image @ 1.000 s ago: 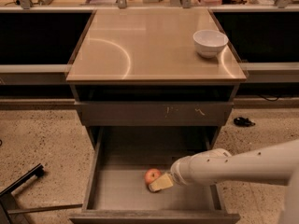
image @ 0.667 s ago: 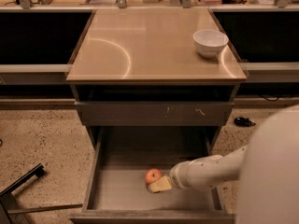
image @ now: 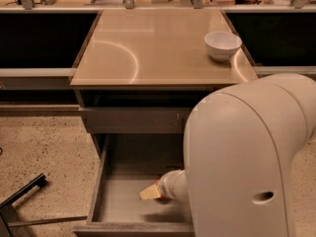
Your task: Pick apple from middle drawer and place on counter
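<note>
The middle drawer (image: 118, 204) is pulled open below the counter (image: 158, 48), showing its flat grey bottom. My gripper (image: 150, 192) is down inside the drawer, near the middle of its floor, with its tip pointing left. My large white arm (image: 247, 157) fills the right foreground and covers the right half of the drawer. The apple barely shows; the spot where it lay is behind the gripper and arm.
A white bowl (image: 222, 44) stands by the counter's right edge. The grey front panel (image: 133, 120) of the upper drawer is shut above the open one. A dark metal frame (image: 22, 194) lies on the speckled floor at the left.
My arm's elbow has swung in front, now covering the right side. The apple, visible beside the gripper before, is mostly hidden now. The gripper stays in the drawer.
</note>
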Tool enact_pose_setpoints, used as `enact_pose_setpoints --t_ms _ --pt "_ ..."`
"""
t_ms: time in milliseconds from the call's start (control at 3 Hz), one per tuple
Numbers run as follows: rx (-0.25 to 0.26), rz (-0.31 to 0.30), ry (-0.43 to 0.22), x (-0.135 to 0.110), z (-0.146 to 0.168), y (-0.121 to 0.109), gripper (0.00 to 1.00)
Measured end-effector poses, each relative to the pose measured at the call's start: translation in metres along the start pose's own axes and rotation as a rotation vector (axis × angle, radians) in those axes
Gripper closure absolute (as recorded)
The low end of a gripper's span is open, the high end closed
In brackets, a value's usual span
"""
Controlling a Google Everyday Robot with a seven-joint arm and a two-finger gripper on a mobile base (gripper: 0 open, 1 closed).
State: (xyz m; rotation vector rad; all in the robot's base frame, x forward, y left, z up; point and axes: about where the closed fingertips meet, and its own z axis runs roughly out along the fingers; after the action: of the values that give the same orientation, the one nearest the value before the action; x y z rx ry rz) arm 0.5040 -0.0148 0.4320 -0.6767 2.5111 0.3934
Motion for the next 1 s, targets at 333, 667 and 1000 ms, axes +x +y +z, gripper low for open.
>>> enact_pose_setpoints --t_ms 333,667,1000 --pt "0.042 0.045 -0.005 0.017 -0.014 -0.023 0.0" --pt "0.07 0.032 0.033 0.035 -0.014 -0.033 0.0" --pt "0.063 0.033 0.035 0.035 -0.006 -0.031 0.0"
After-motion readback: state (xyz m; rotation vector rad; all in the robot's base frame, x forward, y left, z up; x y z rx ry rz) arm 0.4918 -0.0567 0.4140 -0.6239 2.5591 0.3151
